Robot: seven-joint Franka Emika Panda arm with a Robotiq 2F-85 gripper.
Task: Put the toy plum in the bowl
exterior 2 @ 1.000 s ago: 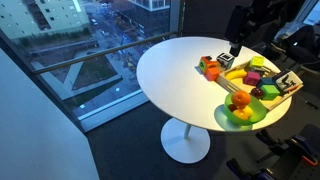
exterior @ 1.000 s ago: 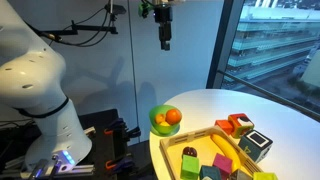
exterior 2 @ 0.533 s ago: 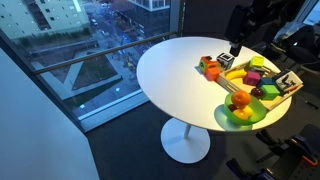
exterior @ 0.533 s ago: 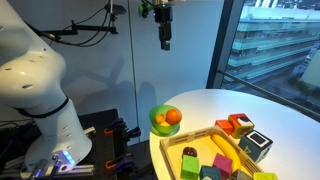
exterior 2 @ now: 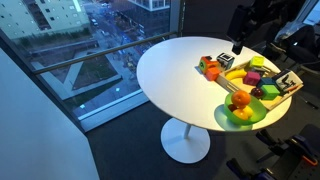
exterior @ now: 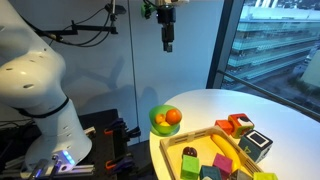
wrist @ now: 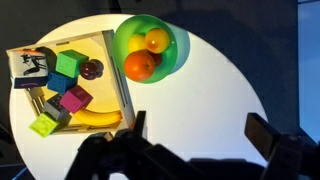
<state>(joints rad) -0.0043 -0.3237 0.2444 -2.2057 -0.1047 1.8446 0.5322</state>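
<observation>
The toy plum point(wrist: 92, 69) is small, round and dark purple. It lies in the wooden tray point(wrist: 114, 78), next to a green block, near the tray side closest to the bowl. The bright green bowl point(wrist: 150, 45) holds an orange toy fruit point(wrist: 141, 65) and a yellow one. The bowl also shows in both exterior views point(exterior: 162, 122) point(exterior 2: 240, 113), near the table's edge. My gripper point(wrist: 198, 130) is open and empty. It hangs high above the table in both exterior views point(exterior: 167, 40) point(exterior 2: 238, 45), well clear of the plum and the bowl.
The tray point(exterior: 190, 136) holds several coloured blocks and a banana point(wrist: 97, 118). The round white table point(exterior 2: 170, 70) stands beside a large window. The robot's white base point(exterior: 47, 157) is beside the table.
</observation>
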